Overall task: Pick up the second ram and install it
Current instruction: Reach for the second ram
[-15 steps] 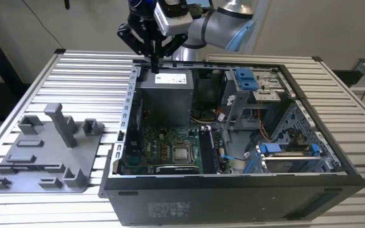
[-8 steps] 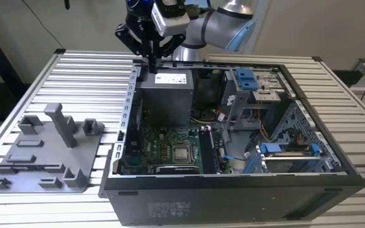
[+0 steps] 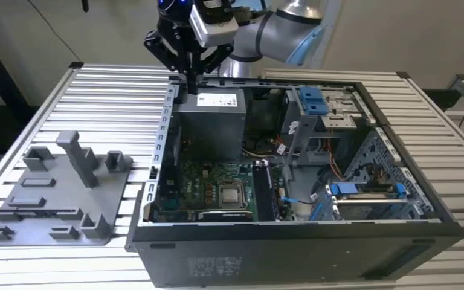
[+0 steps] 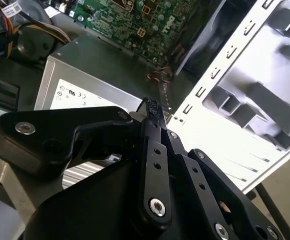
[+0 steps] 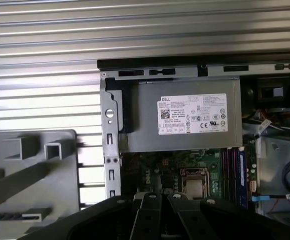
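Claw (image 3: 190,81) poised over the power supply (image 3: 209,124) at the rear corner of the open case (image 3: 296,241), on the exterior view's left. Fingers (image 4: 154,145) pressed flat together in the second wrist view, nothing between them. Ram (image 5: 12,216) apparently not yet picked: seen in the first wrist view as a dark strip with a pale label, standing on edge in a slot of the grey tray (image 3: 34,237), outside the case and well apart from the claw. Identity judged from shape and label only. Slots (image 5: 232,172) beside the processor socket (image 5: 194,187) on the board (image 3: 203,181); impossible to tell whether already filled.

Hazards, as judged. Descending onto the stick without first spreading the fingers: blow to its upper edge, possible chip damage. Gripping off-centre or too shallow: tilt or slip on lifting out of the slot. Straying sideways near the tray: contact with the upright blocks (image 3: 79,160) close by. Crossing low into the case: strike against the side wall (image 3: 166,157) between tray and board. Seating with the notch reversed, or at a slant: bent contacts, latches left unclosed. Loose blue cable (image 5: 269,197) near the slots: risk of snagging.
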Motion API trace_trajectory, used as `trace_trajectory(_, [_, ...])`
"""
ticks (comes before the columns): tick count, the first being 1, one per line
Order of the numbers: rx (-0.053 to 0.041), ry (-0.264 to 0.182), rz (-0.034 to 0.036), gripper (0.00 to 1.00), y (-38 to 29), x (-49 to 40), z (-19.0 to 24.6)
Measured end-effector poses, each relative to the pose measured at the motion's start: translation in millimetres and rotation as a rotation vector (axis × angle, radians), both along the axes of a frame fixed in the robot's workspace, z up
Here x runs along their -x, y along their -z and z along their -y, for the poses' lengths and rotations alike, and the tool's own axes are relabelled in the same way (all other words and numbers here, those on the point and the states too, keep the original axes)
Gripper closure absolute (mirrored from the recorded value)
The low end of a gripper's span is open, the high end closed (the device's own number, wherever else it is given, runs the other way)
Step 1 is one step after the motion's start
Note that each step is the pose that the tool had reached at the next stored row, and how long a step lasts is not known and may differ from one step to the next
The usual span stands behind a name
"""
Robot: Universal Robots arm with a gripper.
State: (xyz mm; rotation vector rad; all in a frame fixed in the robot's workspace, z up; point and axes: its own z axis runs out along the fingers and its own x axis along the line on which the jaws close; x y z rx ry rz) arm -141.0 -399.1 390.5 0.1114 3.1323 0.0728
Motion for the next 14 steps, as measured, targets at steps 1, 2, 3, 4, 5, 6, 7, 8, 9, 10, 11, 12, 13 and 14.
trace_trajectory(1, [0.0001,0.000,-0.0002,0.89,0.0,0.6,0.0])
trace_trajectory(2, [0.0001,0.000,-0.0002,0.89,0.1,1.0,0.0])
trace_trajectory(3, [0.0002,0.000,-0.0005,0.89,0.2,1.5,0.0])
trace_trajectory(4, [0.0002,0.000,-0.0005,0.89,0.3,2.0,0.0])
trace_trajectory(5, [0.0001,0.000,-0.0005,0.89,0.4,2.6,0.1])
trace_trajectory(6, [0.0001,0.000,-0.0005,0.89,0.4,3.3,0.1])
trace_trajectory(7, [0.0002,0.000,-0.0006,0.89,0.5,3.9,0.1])
trace_trajectory(8, [0.0002,0.000,-0.0005,0.89,0.5,4.4,0.1])
trace_trajectory(9, [0.0002,0.000,-0.0006,0.89,0.6,4.7,0.1])
trace_trajectory(10, [0.0002,0.000,-0.0006,0.89,0.6,5.0,0.1])
trace_trajectory(11, [0.0002,0.000,-0.0006,0.89,0.6,5.2,0.1])
trace_trajectory(12, [0.0002,0.000,-0.0006,0.89,0.6,5.3,0.1])
trace_trajectory(13, [0.0002,0.000,-0.0006,0.89,0.6,5.4,0.1])
trace_trajectory(14, [0.0002,0.000,-0.0006,0.89,0.6,5.4,0.1])
